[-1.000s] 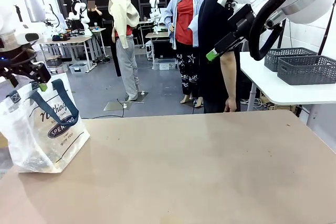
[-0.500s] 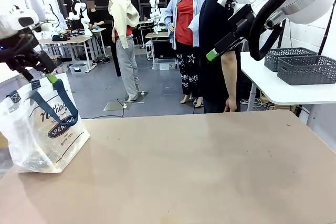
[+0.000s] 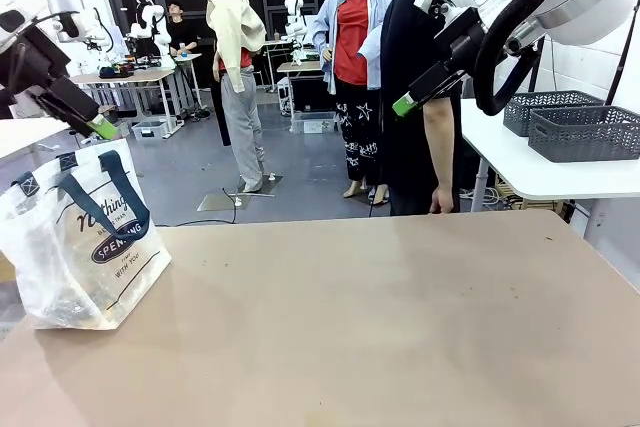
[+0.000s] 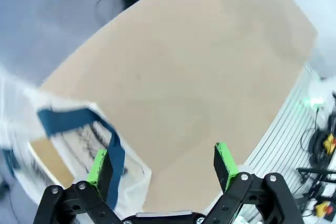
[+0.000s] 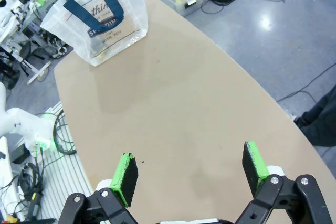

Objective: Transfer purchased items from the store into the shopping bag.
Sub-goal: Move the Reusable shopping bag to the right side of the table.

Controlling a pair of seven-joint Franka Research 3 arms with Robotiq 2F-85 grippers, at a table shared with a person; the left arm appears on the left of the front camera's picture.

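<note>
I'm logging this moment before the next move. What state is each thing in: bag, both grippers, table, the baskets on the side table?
Shopping bag: upright at the table's left end, front handle hanging down, small items at its bottom.
Left gripper: open, empty, above the bag.
Right gripper: open, empty, high over the table.
Table: bare apart from the bag.
Grey baskets: on the side table, contents hidden.

Left claw [image 3: 100, 128] risen from shopping bag [image 3: 85, 237] top, swung up and outward, empty.
</note>
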